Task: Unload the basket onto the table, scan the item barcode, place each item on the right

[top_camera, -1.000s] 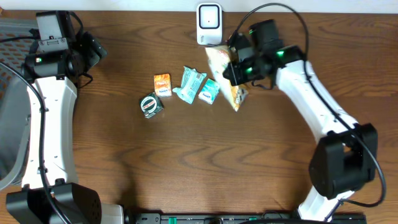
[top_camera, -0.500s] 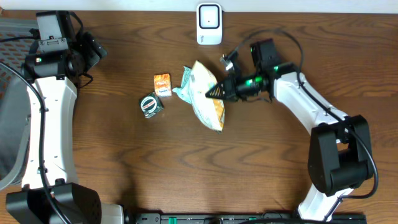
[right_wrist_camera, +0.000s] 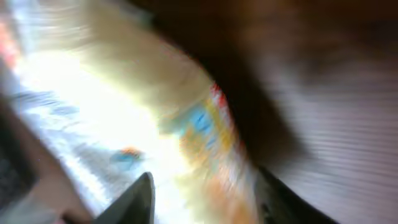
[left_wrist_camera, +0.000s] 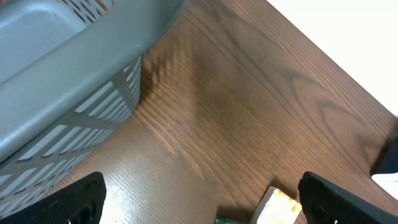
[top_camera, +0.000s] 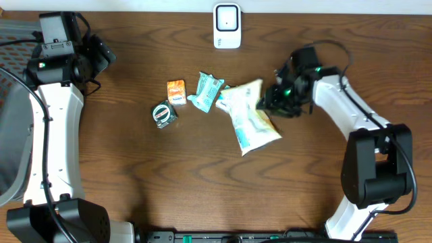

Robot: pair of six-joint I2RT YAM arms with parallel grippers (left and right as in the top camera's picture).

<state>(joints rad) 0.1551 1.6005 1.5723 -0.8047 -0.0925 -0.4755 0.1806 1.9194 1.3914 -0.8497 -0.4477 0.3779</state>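
Snack bag (top_camera: 251, 121) flat on table (top_camera: 202, 182), right tool (top_camera: 268, 102) beside; grey basket (top_camera: 8, 135) left

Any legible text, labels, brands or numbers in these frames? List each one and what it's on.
Nothing can be read in any view.
Snack bag: coloured print, too small from overhead and motion-blurred in the right wrist view.
Orange box: print too small to read.
Teal packet: print too small to read.
Round green pack: label too small to read.
White scanner: no legible marking.

Glossy plastic bag (top_camera: 253, 125), matt wood-grain table (top_camera: 202, 182)
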